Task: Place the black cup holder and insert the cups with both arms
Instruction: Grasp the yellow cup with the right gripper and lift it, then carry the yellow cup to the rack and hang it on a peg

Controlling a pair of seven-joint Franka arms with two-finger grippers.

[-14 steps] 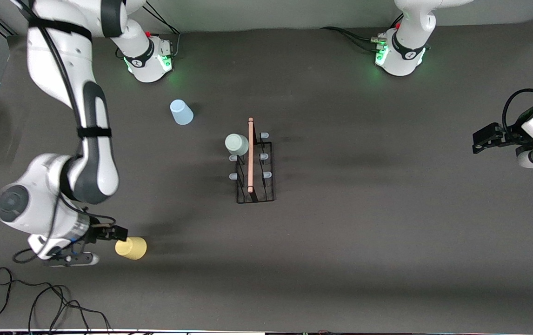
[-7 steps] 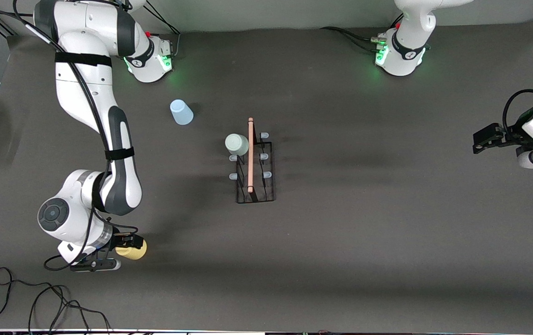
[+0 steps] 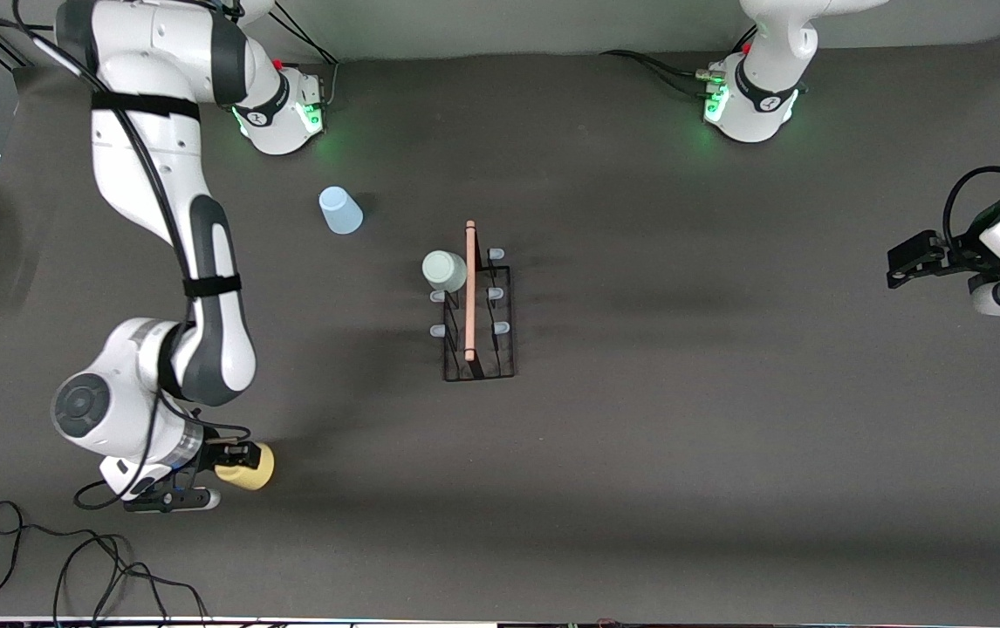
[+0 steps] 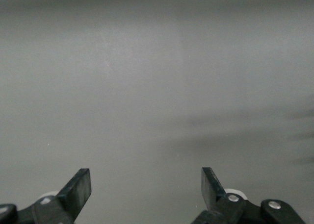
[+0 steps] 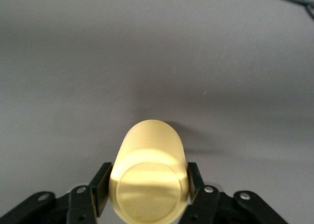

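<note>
The black cup holder [image 3: 478, 318] stands mid-table, its wooden rod handle [image 3: 469, 290] running along the top. A pale green cup [image 3: 444, 270] sits upside down on one of its pegs. The light blue cup [image 3: 339, 210] rests upside down on the table toward the right arm's base. The yellow cup [image 3: 249, 466] [image 5: 149, 174] stands upside down near the front camera at the right arm's end, and my right gripper [image 3: 234, 456] [image 5: 147, 185] is shut on its closed end. My left gripper [image 3: 900, 262] [image 4: 146, 187] waits open at the left arm's end with nothing between its fingers.
Loose black cables [image 3: 72, 567] lie on the table near the front edge, close to the right gripper. The green-lit arm bases [image 3: 277, 113] [image 3: 749, 105] stand along the back edge.
The right gripper has slid onto the yellow cup and shut on it. The right arm's elbow shifted. The left arm has not moved.
</note>
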